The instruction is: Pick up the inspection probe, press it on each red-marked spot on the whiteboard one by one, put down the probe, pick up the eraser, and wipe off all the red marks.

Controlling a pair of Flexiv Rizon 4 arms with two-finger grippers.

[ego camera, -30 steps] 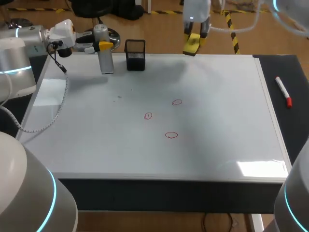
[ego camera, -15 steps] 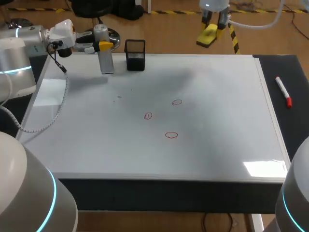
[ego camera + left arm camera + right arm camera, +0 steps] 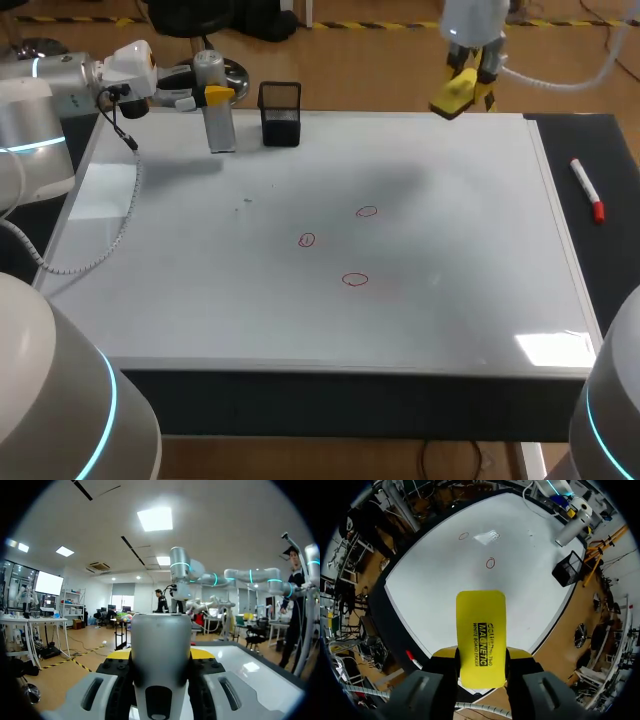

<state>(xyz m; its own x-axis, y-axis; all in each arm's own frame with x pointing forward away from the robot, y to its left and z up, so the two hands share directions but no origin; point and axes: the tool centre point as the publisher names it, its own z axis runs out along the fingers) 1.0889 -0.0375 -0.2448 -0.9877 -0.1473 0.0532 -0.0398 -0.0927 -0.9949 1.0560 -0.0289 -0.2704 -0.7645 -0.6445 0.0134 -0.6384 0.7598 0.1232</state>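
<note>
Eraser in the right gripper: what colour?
Yellow eraser, with black print on its face. Shows best in the right wrist view.

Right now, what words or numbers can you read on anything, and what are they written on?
"MAGNETIC": on the yellow eraser held in the right gripper.
"WHITE BOARD ERASER": same eraser, smaller print.
Another line on the eraser: too small to read.
Inspection probe, red marks, whiteboard: no words to read.
</note>
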